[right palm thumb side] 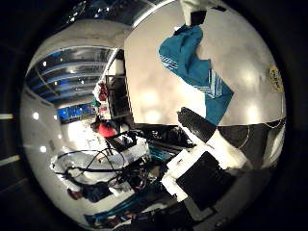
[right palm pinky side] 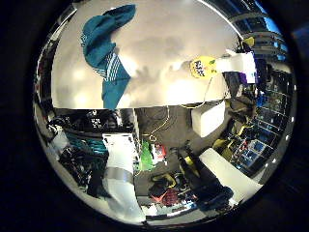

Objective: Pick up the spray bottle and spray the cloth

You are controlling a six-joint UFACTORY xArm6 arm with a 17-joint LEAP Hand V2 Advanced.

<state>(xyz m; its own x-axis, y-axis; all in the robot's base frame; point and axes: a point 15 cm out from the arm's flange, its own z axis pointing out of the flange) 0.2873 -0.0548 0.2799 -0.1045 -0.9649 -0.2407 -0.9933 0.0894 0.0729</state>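
Note:
A teal cloth (right palm pinky side: 106, 53) with white stripes lies crumpled on the pale table (right palm pinky side: 164, 29). The spray bottle (right palm pinky side: 219, 65), white with a yellow label, stands upright on the same table, near the edge and well apart from the cloth. My hand (right palm thumb side: 207, 139) hovers high above the table, off its edge, touching neither thing. Its white and black fingers (right palm thumb side: 192, 120) reach out fairly straight with nothing between them. A spread-finger shadow (right palm pinky side: 145, 72) falls on the table between cloth and bottle.
The table's front edge (right palm pinky side: 145, 107) runs below the cloth. Beyond it the floor holds a white box (right palm pinky side: 208, 118), a green object (right palm pinky side: 146, 154), yellow cable and dark clutter. Shelving stands past the bottle's end of the table.

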